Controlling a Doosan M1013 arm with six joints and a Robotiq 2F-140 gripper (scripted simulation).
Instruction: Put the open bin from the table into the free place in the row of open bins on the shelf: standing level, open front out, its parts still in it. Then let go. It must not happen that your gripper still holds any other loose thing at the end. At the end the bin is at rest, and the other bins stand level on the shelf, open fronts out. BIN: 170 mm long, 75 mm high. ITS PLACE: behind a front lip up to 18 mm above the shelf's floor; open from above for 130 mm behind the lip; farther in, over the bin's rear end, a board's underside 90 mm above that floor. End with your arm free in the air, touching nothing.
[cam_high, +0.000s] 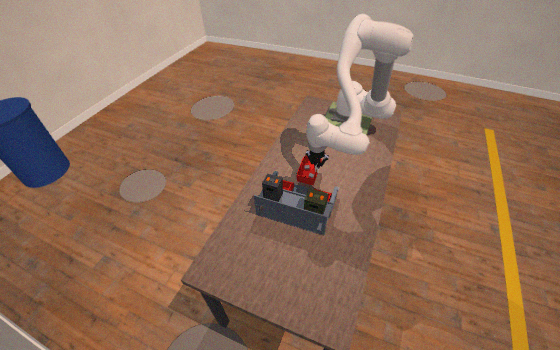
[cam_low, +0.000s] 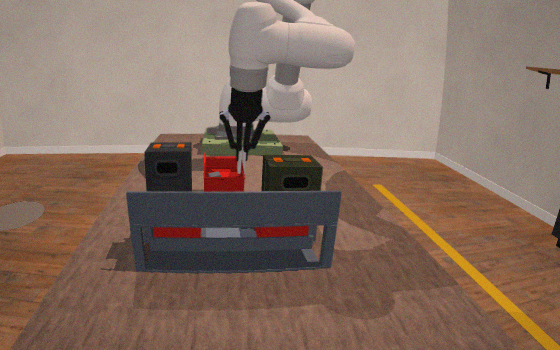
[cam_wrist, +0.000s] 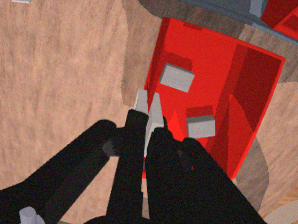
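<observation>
Brown wooden table | small red plastic open bin pinched by its thin wall in black claw | stiff, light; parts may spill if tipped

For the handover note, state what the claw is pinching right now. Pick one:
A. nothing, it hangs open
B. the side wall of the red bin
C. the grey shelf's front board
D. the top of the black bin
B: the claw is shut on a side wall of the red bin, which sits between the black bin and the green bin.
</observation>
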